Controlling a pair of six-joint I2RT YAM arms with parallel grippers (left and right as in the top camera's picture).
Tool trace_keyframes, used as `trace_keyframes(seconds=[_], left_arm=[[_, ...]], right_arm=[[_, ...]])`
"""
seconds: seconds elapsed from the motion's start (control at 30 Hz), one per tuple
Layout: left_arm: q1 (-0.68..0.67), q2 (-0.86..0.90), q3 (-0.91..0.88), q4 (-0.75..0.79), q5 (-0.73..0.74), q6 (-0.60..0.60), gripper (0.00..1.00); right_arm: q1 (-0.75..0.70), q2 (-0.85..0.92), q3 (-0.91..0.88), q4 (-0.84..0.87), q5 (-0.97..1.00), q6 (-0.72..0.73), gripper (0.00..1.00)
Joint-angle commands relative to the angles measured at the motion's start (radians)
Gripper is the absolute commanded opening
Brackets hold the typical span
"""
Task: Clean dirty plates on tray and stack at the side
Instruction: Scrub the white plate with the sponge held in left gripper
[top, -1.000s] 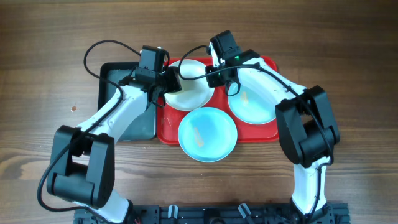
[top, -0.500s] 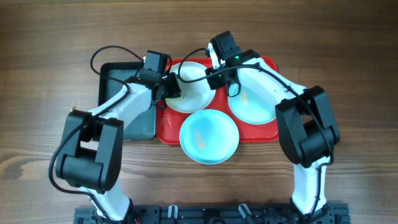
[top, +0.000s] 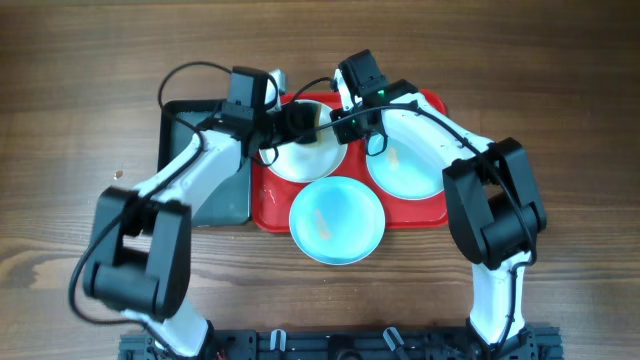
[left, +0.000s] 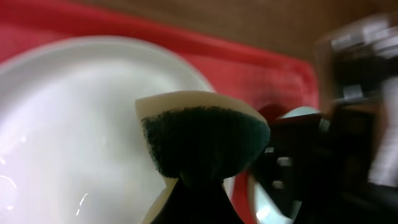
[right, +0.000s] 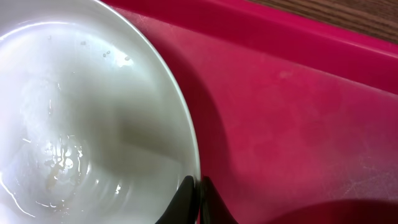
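From overhead, the red tray (top: 432, 102) lies in the middle of the wooden table (top: 560, 60), with a black tray (top: 185, 130) touching its 9 o'clock side. The white plate (top: 305, 160) sits at the tray's 10 o'clock. One aqua plate (top: 410, 170) with a tan smear sits at 3 o'clock. The other aqua plate (top: 336, 220), also smeared, sits at 6 o'clock and hangs over the tray's near rim. The left gripper (top: 296, 122) is over the white plate's 12 o'clock part. The right gripper (top: 342, 128) meets that plate's rim at about 2 o'clock. From this height I cannot tell how either pair of jaws stands.

In the left wrist view, the left gripper (left: 199, 183) is clamped on a sponge (left: 202, 143), green scouring face toward the camera with a pale layer behind it. The sponge is above the white plate (left: 68, 124), whose bowl fills the 9 o'clock half of the view; whether they touch is unclear. The red tray (left: 249, 68) runs across at 12 to 2 o'clock, and the blurred dark body of the right arm stands at 3 o'clock.

In the right wrist view, the right gripper (right: 196, 199) is pinched together on the white plate's (right: 81, 106) rim at 6 o'clock of the frame. Wet residue glistens in the bowl toward 8 o'clock. Bare red tray (right: 298, 118) fills the 3 o'clock side.
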Motion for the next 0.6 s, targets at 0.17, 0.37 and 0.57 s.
trace_keyframes(seconds=[0.17,0.37,0.57], left_arm=[[-0.004,-0.039,0.018,-0.204,-0.36,0.016,0.04],[-0.004,0.065,0.017,-0.211,-0.36,0.012,0.04],[-0.016,0.12,0.017,-0.152,-0.174,0.012,0.04]], right_arm=[[0.005,-0.034,-0.003,0.004,-0.011,-0.018,0.04],[0.005,-0.034,-0.003,0.005,-0.011,-0.018,0.04],[0.005,-0.034,-0.003,0.006,-0.011,-0.018,0.05]])
